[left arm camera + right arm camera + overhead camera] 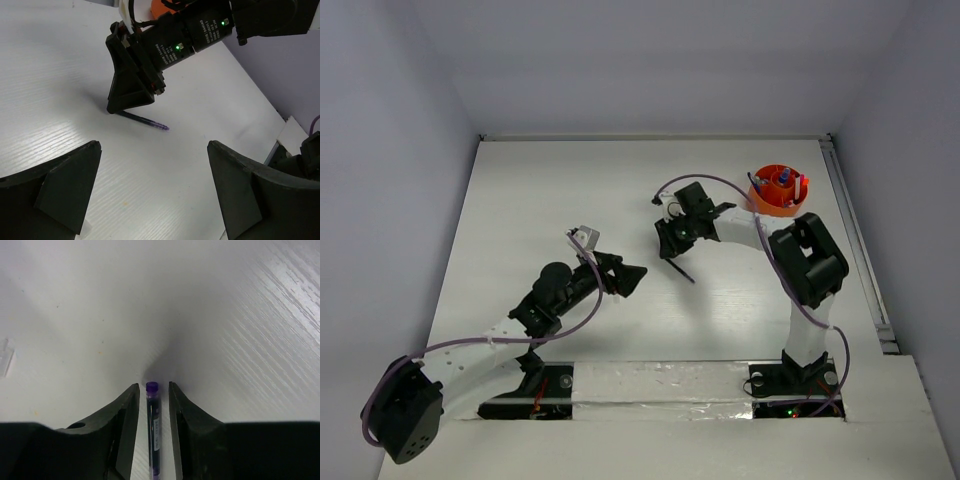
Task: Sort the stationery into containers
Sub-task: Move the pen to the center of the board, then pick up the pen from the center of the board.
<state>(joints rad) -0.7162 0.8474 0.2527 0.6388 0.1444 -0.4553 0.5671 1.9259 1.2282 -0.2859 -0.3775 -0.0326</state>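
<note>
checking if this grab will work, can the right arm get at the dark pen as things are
Likely yes: the right claw straddles the pen, one finger on each side with slim gaps, and nothing else lies on the table near it.

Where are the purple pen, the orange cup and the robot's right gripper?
purple pen [153, 435]: right wrist view, middle of its barrel.
orange cup [778, 209]: top external view, its near outer wall.
right gripper [153, 388]: right wrist view, midway between its fingertips.

I see a thin dark pen [680, 271], purple-tipped, lying flat mid-frame. The round orange cup [763, 205], upper right, holds small pieces [783, 181].
</note>
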